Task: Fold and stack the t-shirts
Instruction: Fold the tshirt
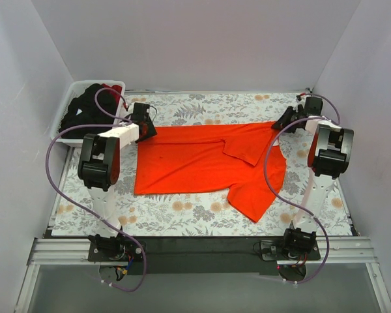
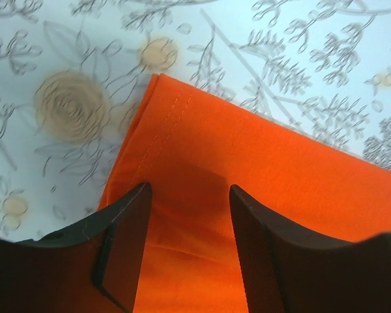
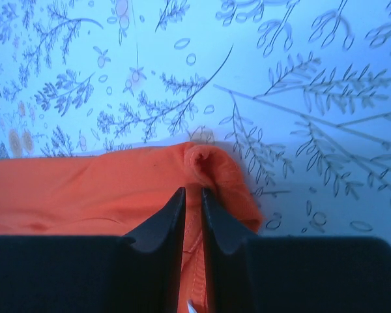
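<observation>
Orange t-shirt (image 1: 202,163) — one-sided grip

Spread on the table (image 1: 182,215). Right gripper (image 3: 193,195) pinches a small bunch at the far right corner; left gripper (image 2: 189,192) stands agape over the far left corner — lifting now would likely skew the fold.

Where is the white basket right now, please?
In the top view, the white basket sits at the far left corner, holding dark shirts, just left of the left gripper and the orange t-shirt.
</observation>
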